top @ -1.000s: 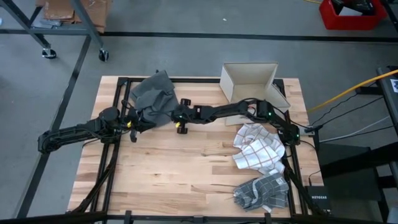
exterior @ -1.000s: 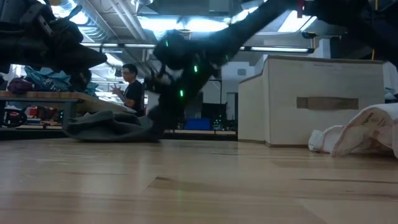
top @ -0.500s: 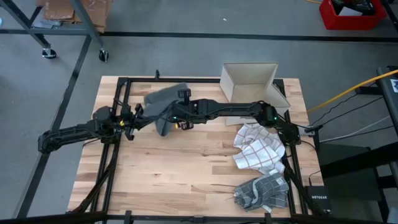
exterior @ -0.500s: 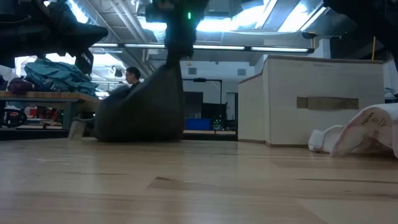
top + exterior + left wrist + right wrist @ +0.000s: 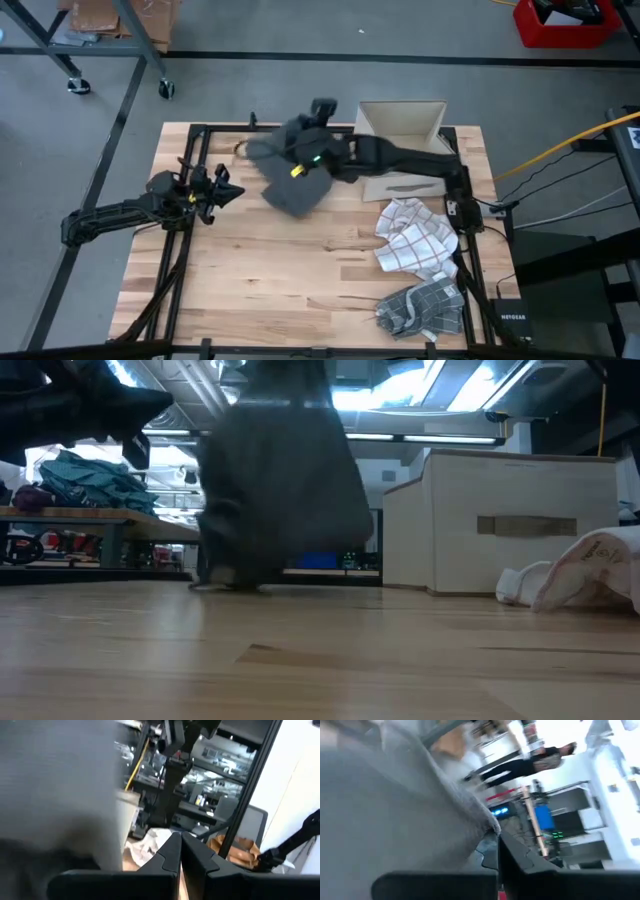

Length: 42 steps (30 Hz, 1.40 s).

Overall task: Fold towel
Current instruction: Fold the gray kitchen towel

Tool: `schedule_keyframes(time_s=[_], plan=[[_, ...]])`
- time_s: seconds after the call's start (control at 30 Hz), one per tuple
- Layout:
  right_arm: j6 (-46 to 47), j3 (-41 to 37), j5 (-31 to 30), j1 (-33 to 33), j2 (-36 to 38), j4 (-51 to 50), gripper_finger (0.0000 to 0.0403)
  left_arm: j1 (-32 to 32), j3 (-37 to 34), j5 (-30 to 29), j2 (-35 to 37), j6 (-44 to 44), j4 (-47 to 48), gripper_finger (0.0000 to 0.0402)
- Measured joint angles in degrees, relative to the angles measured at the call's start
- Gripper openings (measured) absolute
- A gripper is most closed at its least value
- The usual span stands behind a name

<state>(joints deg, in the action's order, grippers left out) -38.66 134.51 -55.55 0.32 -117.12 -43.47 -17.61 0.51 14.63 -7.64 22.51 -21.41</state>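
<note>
A plain grey towel (image 5: pixel 290 175) hangs over the far middle of the table from my right gripper (image 5: pixel 303 150), which is shut on it high above the wood. In the low view the towel (image 5: pixel 280 490) is a broad dark sheet, and its lower end (image 5: pixel 225 582) reaches down to the table top. The left part of the right wrist view is filled with the grey cloth (image 5: pixel 395 805). My left gripper (image 5: pixel 226 190) stays at the table's left side, shut and with nothing in it, its fingers (image 5: pixel 172 852) tipped slightly upward, the towel (image 5: pixel 55 785) off to one side of it. My right gripper pinches the grey towel between its two fingers at a bunched upper edge (image 5: pixel 485 827); one layer or several, I cannot tell. The towel hangs slack below the fingers, and only its lower end (image 5: pixel 225 582) is down at the table.
A white open box (image 5: pixel 400 135) stands at the far right, just beside the right arm. A white checked towel (image 5: pixel 412 240) and a grey checked towel (image 5: pixel 420 305) lie crumpled along the right side. Bare wood stretches across the middle and near left. A person (image 5: pixel 530 762) stands in the room beyond.
My right gripper has risen high and drifted toward the table's far side, turning as it went, with the grey towel in its hold. The towel, a heap at the far left before, now hangs stretched out with only its lower end down. My left gripper has tipped upward.
</note>
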Motion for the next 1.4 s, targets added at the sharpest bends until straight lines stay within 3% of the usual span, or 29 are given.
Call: schedule_keyframes(time_s=[0.23, 0.4, 0.7, 0.8, 1.17, 1.4], plan=[[-2.4, 0.4, -0.4, 0.0, 4.8, 9.0, 0.0004, 0.0, 0.0, -0.9, 0.0, 0.0, -8.2, 0.0004], [-2.4, 0.5, -0.4, 0.0, 7.2, 8.9, 0.0006, 0.0, 0.0, -1.2, 0.0, 0.8, -11.4, 0.0004], [-2.4, 0.4, 1.6, 0.8, 7.4, 8.8, 0.0005, 0.0, 0.0, -17.1, -6.2, -3.4, -10.9, 0.0006], [-2.4, 0.4, 3.6, 0.9, 7.4, 10.4, 0.0005, 0.0, 0.0, -21.6, -10.4, -3.3, -10.6, 0.0029], [-3.7, 0.5, 5.2, 0.8, 7.5, 18.0, 0.0004, -2.2, 0.0, -29.0, -22.7, -3.4, -10.5, 0.0128], [-5.3, 0.5, 5.2, 0.8, 7.6, 20.1, 0.0006, -5.0, 0.0, -29.9, -27.3, -1.9, -8.2, 0.0178]])
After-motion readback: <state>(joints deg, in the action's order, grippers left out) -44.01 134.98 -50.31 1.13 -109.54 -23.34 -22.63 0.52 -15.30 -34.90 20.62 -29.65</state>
